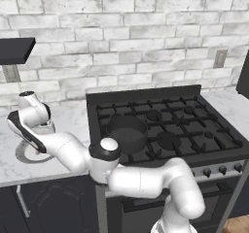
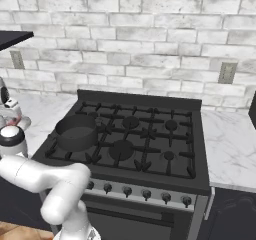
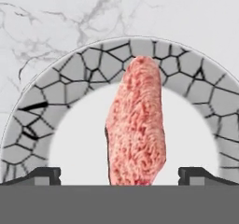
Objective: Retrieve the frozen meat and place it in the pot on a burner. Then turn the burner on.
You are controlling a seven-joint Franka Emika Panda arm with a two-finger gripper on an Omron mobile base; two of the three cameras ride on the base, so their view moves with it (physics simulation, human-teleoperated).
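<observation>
Our claw (image 3: 119, 174) hangs released, its two dark fingertips (image 3: 44, 174) spread wide at the bottom of the hand view, gripping nothing. Between those tips, and running straight away from the claw, lies the frozen meat (image 3: 137, 125), a reddish-pink slab with its long axis pointing from the near edge of the view toward the far rim. We judge that the tips sit on either side of the slab's narrow width, so closing them should catch it across its short dimension rather than along its length. The meat rests on a shallow white dish (image 3: 74, 139) with a grey cracked-pattern rim, its far end overlapping that rim. The dish sits on the marble counter (image 3: 56, 27). In the left base view our arm reaches down to that dish (image 1: 22, 155) on the counter left of the stove (image 1: 165, 125). The pot (image 1: 127, 131) waits on the front left burner, well apart from the meat.
</observation>
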